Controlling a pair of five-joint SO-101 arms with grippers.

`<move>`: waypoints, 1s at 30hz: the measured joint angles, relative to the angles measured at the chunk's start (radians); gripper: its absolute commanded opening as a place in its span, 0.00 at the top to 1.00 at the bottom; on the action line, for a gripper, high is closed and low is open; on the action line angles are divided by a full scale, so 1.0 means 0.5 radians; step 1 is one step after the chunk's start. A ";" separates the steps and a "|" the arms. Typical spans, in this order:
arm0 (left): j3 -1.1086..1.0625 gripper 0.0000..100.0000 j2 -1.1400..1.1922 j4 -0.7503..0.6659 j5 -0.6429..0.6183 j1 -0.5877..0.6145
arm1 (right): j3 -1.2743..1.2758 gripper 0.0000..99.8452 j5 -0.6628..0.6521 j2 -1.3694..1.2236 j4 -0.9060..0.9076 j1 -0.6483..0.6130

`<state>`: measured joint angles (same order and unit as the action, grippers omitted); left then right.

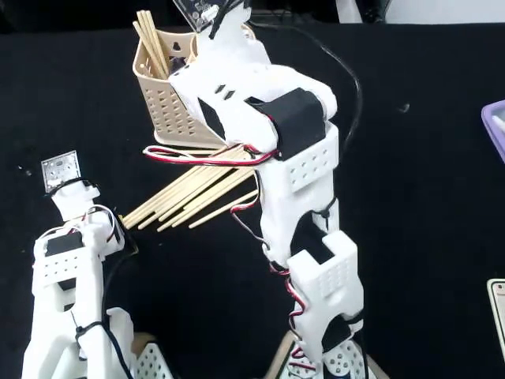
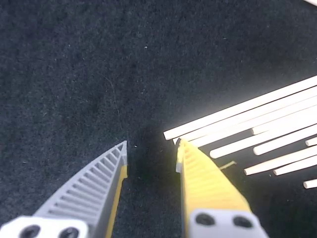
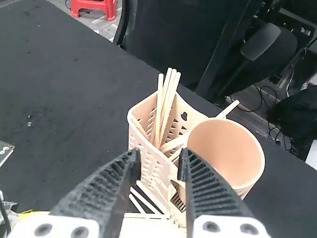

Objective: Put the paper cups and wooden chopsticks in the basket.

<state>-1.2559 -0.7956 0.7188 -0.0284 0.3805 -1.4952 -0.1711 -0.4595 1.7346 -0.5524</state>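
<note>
Table, covered in black fabric with a fine nap, a few pale specks scattered on it; purple container rim at the table's right edge in the high view, cut off by the frame; pale card-like item lower on the same edge, also cut off; floor beyond the table's far edge, light grey; red plastic stool standing on that floor; black office chair with a padded armrest, close behind the table; dark cables lying on the floor near the chair; black bulk beside them, kind uncertain; lighting even, with soft shadows on the cloth
</note>
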 measured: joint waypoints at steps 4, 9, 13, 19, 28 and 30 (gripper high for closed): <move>0.000 0.83 0.000 0.000 0.000 0.000 | 0.233 0.87 0.006 0.009 0.003 -0.064; 0.000 0.83 0.000 0.000 0.000 0.000 | 0.985 0.87 0.012 0.230 0.003 -0.163; 0.000 0.83 0.000 0.000 0.000 0.000 | 1.718 0.87 0.012 0.420 -0.114 -0.218; 0.000 0.83 0.000 0.000 0.000 0.000 | 2.974 0.87 0.012 0.555 -0.985 -0.218; 0.000 0.83 0.000 0.000 0.000 0.000 | 3.827 0.87 0.080 0.574 -2.495 -0.218; 0.000 0.83 0.000 0.000 0.000 0.000 | 3.827 0.87 0.187 0.571 -2.685 -0.218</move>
<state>-1.2559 -0.7956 0.7188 -0.0284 0.3805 0.4181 -0.0775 -0.1741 0.3920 -0.6613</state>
